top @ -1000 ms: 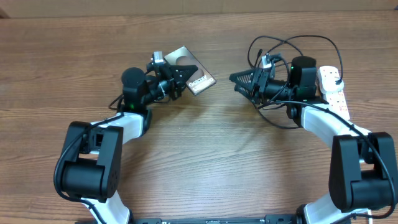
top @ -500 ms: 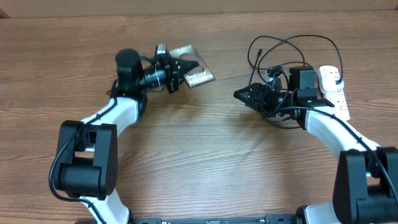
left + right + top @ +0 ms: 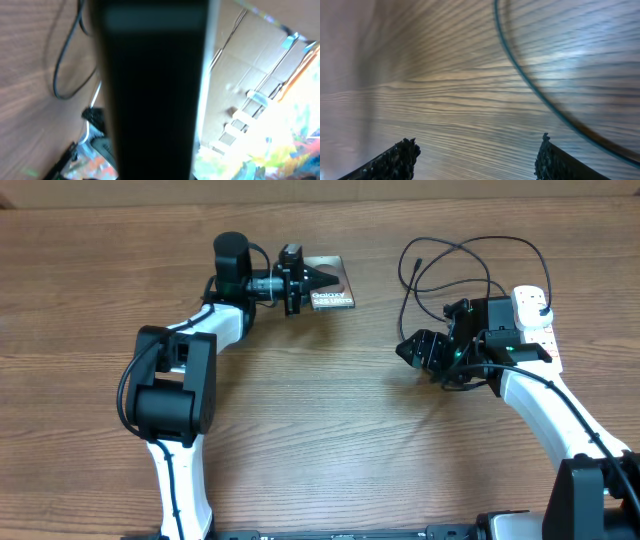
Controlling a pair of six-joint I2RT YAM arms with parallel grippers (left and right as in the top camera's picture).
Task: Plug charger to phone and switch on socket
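Since a second ago, the phone (image 3: 338,292) is being carried rightward and turned square by the left gripper (image 3: 318,280), whose fingers are being kept clamped on its left edge. The right gripper (image 3: 408,348) is being drawn back toward its own arm's base, its fingertips (image 3: 400,157) being held apart and empty over the table (image 3: 320,430) beside the looping charger (image 3: 516,67), left of the socket (image 3: 535,315).
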